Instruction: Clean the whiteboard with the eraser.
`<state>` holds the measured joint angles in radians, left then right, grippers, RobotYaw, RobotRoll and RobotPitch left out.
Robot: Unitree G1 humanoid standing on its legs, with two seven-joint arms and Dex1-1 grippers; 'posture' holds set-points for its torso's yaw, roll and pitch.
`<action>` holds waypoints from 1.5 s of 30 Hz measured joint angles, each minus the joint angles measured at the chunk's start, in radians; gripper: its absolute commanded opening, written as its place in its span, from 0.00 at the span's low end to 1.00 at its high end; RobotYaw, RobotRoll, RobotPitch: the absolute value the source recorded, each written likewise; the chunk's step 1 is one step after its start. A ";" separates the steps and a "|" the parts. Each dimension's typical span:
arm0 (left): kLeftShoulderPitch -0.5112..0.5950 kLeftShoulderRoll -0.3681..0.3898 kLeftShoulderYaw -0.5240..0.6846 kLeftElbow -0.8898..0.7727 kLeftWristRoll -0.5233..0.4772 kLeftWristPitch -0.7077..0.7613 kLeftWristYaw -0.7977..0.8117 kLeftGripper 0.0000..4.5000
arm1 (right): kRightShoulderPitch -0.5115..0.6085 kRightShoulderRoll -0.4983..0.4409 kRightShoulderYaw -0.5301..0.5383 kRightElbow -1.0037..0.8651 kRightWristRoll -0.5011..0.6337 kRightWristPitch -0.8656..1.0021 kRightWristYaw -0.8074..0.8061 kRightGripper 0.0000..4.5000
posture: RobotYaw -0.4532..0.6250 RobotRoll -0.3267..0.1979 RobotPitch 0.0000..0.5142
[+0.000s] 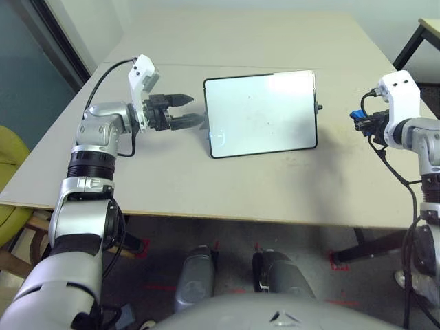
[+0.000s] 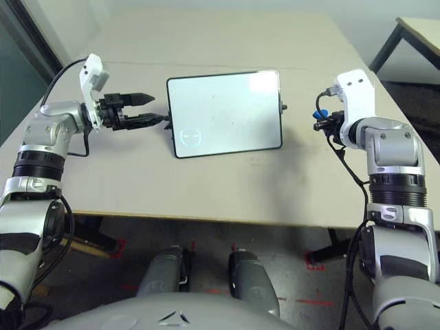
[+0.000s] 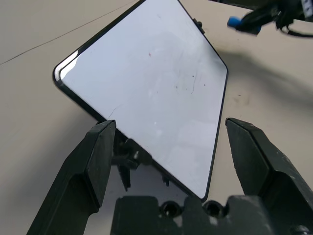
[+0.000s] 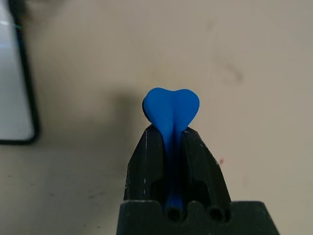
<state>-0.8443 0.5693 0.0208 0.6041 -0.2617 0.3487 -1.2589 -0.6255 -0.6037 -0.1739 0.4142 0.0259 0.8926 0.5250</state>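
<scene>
We see the eraser (image 4: pixel 171 110), a small bright blue block, pinched between the jaws of the right gripper (image 4: pixel 171 142). The jaws are clenched on it so tightly that the soft block is squeezed thin between them and bulges into two lobes just past their tips. The right gripper hangs above the worktop (image 1: pixel 275 185), off to the right of the whiteboard (image 1: pixel 261 113) and apart from it; in the left eye view the eraser (image 1: pixel 356 115) shows as a blue spot at the gripper's front, facing the board's right edge.

The whiteboard stands tilted on its stand near the middle of the worktop, its thin black frame rounded at the corners. Its surface looks almost blank, with only faint specks and thin marks.

On the board's other side we find the left gripper (image 1: pixel 180 113), held roughly level and pointing at the board's left edge. Its jaws are released and spread wide, with nothing between them, and their tips stop just short of the frame.
</scene>
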 measured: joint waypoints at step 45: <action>0.050 0.042 0.220 0.188 0.049 -0.265 0.634 1.00 | -0.009 0.008 -0.172 0.255 0.142 -0.706 -0.193 1.00 | 0.59 0.62 0.12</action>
<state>-0.7946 0.6113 0.2404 0.7916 -0.2129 0.0834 -0.6245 -0.6341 -0.5956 -0.3461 0.6687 0.1683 0.1864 0.3324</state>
